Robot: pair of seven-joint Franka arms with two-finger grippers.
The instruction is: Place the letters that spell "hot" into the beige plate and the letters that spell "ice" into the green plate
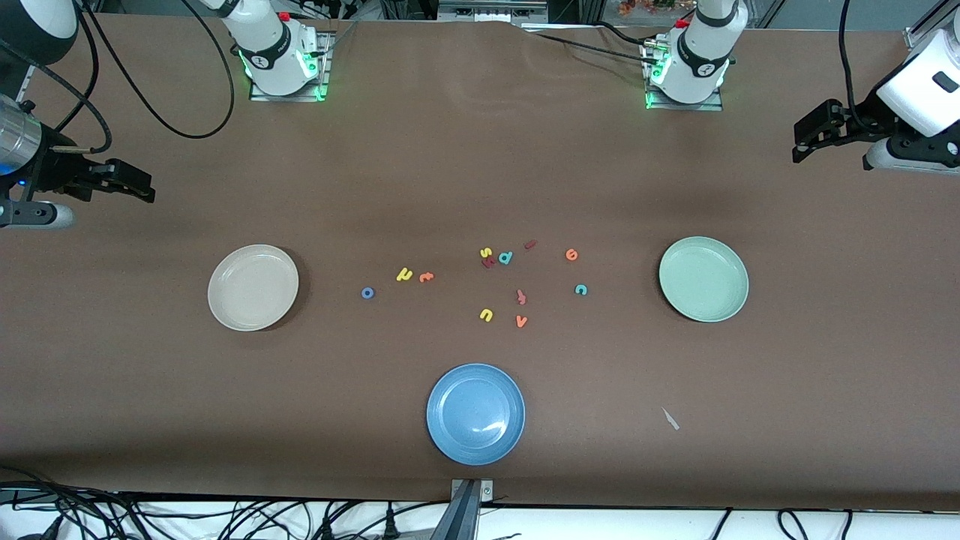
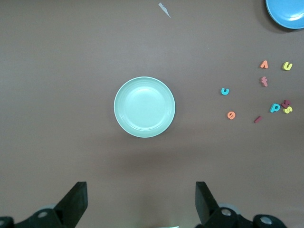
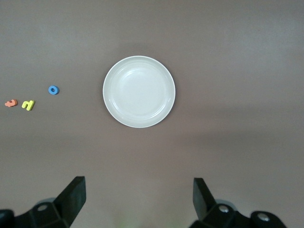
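Nothing has been sorted yet; both target plates are bare and every letter lies loose on the table (image 1: 480, 150).

Starting at the right arm's end, the right hand (image 1: 127, 184) hangs up in the air near the table's edge, fingers spread wide and holding nothing. The beige plate (image 1: 253, 287) lies at about nine o'clock from the letter cluster. Closest to it is the blue "o" (image 1: 367, 293), then the yellow "h" (image 1: 404, 274) and the orange "t" (image 1: 426, 277), these two just beside each other. All three must go into that plate.

In the middle sit the strays: a yellow "s" (image 1: 486, 253), a teal "d" (image 1: 505, 258), a yellow "u" (image 1: 486, 315), an orange "v" (image 1: 521, 321). At six o'clock lies the blue plate (image 1: 475, 413), not wanted.

Toward three o'clock come the dark red "i" (image 1: 530, 244), the orange "e" (image 1: 571, 255) and the teal "c" (image 1: 580, 289), all well short of the green plate (image 1: 703, 278).

The left hand (image 1: 814, 135) waits aloft at that end, also wide and empty. All six moves remain.
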